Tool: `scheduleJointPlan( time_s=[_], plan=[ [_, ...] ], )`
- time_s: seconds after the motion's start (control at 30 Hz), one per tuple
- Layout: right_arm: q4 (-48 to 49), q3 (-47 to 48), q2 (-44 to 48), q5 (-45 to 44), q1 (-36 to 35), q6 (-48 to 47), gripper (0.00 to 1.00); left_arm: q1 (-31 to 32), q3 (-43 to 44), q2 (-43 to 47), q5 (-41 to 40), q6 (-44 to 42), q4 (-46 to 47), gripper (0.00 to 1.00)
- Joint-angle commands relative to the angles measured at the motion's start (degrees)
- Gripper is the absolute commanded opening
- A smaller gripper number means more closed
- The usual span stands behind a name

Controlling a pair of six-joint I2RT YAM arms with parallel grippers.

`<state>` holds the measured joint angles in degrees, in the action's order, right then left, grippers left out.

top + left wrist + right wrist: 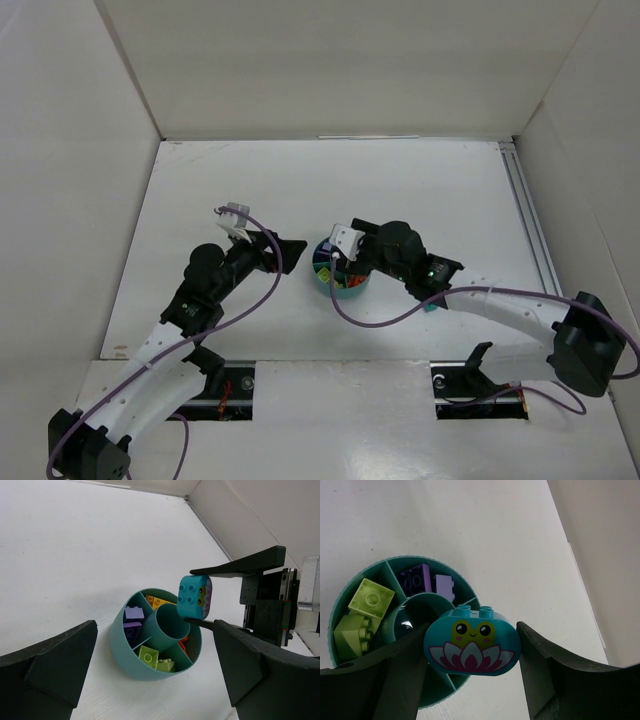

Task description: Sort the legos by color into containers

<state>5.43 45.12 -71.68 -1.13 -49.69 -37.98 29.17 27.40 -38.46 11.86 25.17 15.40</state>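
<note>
right gripper [471,650] holds brick [472,639] above white table [470,525]

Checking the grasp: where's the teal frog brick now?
The frog brick is pinched in the right claw, over the dish near its centre cup, mid-table in the top view.

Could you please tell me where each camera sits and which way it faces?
Top external: above and behind the bases, looking down at the table; left arm and right arm show.
Left wrist: on the left arm, facing the dish and the right gripper holding the teal brick; own fingers flank.
Right wrist: looking down between own fingers at that brick above the dish.
Both wrist views share brick and dish.
</note>
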Motion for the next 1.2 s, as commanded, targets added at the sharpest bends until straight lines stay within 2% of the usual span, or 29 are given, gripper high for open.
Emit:
scheduleJointPlan(
  time_s=[0.0,0.3,0.6,0.87,1.0,1.17],
  plan=[
    [3.8,2.95,-2.05,-0.46,-1.1,0.18,0.64,0.1,-0.06,1.1,-1.49,0.5,0.07,1.0],
    [3.27,2.95,-3.91,-1.07,-1.11,0.18,0.65,0.1,0.46,1.1,-2.54,1.02,-0.46,1.0],
    [2.22,3.48,-5.58,-1.07,-2.16,0.71,0.7,0.1,0.46,1.1,-2.54,1.02,-0.98,1.0],
    [0.46,3.48,-4.43,-1.6,-2.16,1.24,0.79,0.1,0.46,1.1,-2.54,0.5,-0.98,1.0],
    [0.46,3.48,-3.2,-1.6,-2.16,1.24,0.79,0.1,0.46,1.1,-2.54,0.5,-0.98,1.0],
    [-0.06,3.48,-1.36,3.05,-2.16,1.24,0.79,0.1,0.46,1.1,-2.54,0.5,-0.98,1.0]
  ],
)
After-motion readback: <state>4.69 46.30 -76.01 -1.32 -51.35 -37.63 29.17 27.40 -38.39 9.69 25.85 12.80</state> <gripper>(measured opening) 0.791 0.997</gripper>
